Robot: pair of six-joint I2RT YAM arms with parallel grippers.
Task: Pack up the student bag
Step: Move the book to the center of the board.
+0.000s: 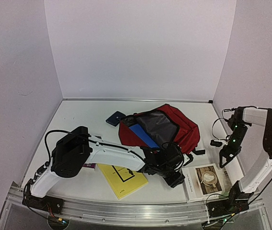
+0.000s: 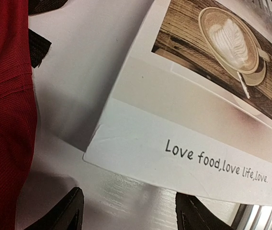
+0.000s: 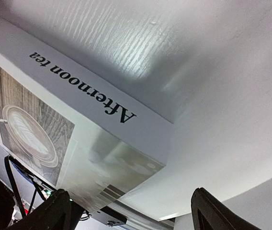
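Red student bag [image 1: 176,127] lies unzipped on the counter [image 1: 78,120]; likely soft, floppy, best held by its rim. Near it, left pincer [image 1: 173,177] and right pincer [image 1: 225,160] gape empty.

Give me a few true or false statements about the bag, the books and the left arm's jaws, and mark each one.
1. The student bag lies open with a blue book inside. True.
2. The yellow book is packed in the bag. False: it lies on the table, outside the bag.
3. The white book has "Afternoon tea" on its spine. True.
4. The left jaws are clamped on the white book. False: they stand open and empty, close to its edge.
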